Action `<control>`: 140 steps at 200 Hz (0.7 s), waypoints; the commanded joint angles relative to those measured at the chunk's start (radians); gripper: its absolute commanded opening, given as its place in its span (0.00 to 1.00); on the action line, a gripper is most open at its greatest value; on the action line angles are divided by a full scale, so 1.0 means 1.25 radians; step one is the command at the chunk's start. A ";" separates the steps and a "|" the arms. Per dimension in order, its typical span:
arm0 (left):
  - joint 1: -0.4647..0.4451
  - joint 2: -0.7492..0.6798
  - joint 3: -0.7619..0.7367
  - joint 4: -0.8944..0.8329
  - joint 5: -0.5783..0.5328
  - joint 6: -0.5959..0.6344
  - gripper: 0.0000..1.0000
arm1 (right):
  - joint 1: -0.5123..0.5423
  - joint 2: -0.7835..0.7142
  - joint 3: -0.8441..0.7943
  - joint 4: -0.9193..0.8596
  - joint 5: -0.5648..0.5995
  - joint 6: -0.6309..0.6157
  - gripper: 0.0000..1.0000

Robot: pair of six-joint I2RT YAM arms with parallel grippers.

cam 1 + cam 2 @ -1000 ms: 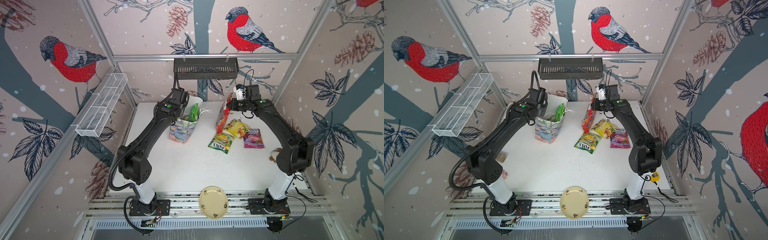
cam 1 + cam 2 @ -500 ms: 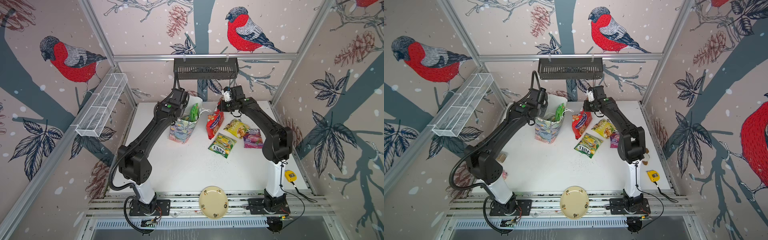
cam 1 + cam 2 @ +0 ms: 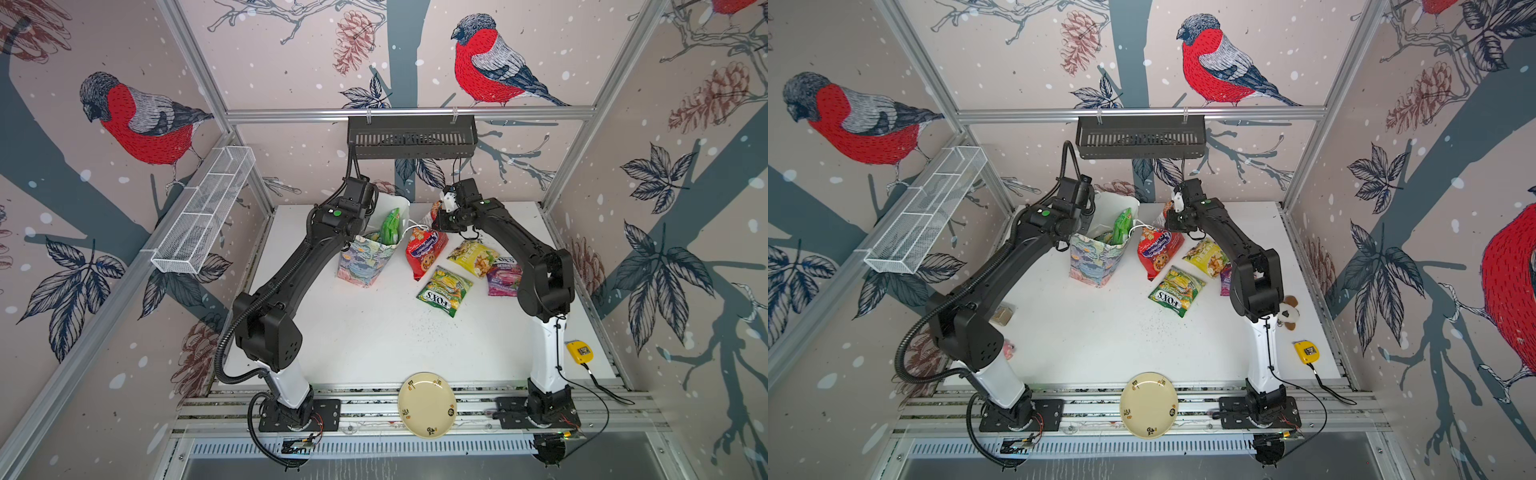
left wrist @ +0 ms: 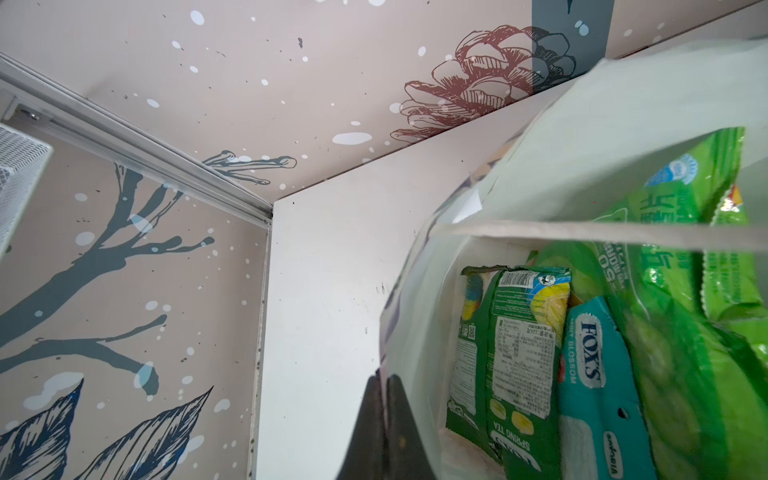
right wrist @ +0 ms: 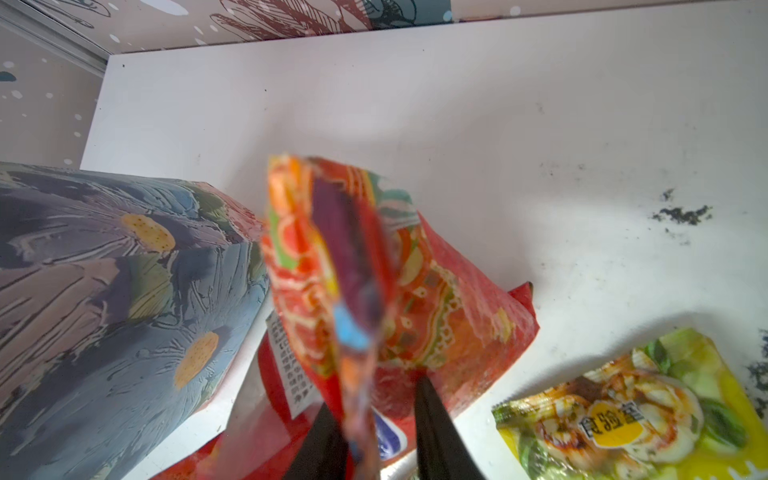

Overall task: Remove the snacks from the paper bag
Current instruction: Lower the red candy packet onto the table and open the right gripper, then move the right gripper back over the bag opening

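Right wrist view is showing us the right hand [image 5: 374,392] with its fingers standing apart and the blurred top edge of the red packet [image 5: 457,311] passing loosely between them. We are judging that nothing is being gripped. In both top views that packet [image 3: 426,251] is resting on the tabletop [image 3: 374,340], leaning just beside the paper bag [image 3: 359,264]. The yellow packet [image 3: 473,257], purple packet [image 3: 505,278] and a green packet [image 3: 444,291] are lying flat close by.

The bag is sitting near the right hand, on its left. The left hand [image 4: 383,376] is closed tight, seemingly pinching the bag's rim, so we are expecting the right hand to make the next reach.

Only the left wrist view is letting us look inside the bag. There a second green packet [image 4: 519,353], a teal packet [image 4: 594,395] and a bright green packet [image 4: 673,216] are standing on end with their long sides upright, so a reach from above is looking right to us. A top view is showing just the bright green packet [image 3: 390,226] poking out of the bag.
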State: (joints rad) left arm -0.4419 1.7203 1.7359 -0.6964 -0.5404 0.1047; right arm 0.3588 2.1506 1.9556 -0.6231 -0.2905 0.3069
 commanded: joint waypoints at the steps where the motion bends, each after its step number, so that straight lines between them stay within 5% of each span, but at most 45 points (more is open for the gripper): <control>1: -0.017 -0.017 -0.023 0.090 -0.063 0.033 0.00 | -0.004 -0.024 -0.019 -0.005 -0.006 -0.009 0.32; 87: -0.064 -0.035 -0.091 0.205 -0.139 0.079 0.00 | -0.019 -0.068 -0.054 0.028 -0.048 0.016 0.51; 140: -0.071 -0.067 -0.157 0.277 -0.142 0.092 0.00 | -0.034 -0.145 -0.086 0.090 -0.088 0.045 0.55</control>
State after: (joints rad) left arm -0.5270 1.6604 1.5658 -0.4656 -0.6849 0.2085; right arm 0.3225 2.0132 1.8526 -0.5720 -0.3641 0.3412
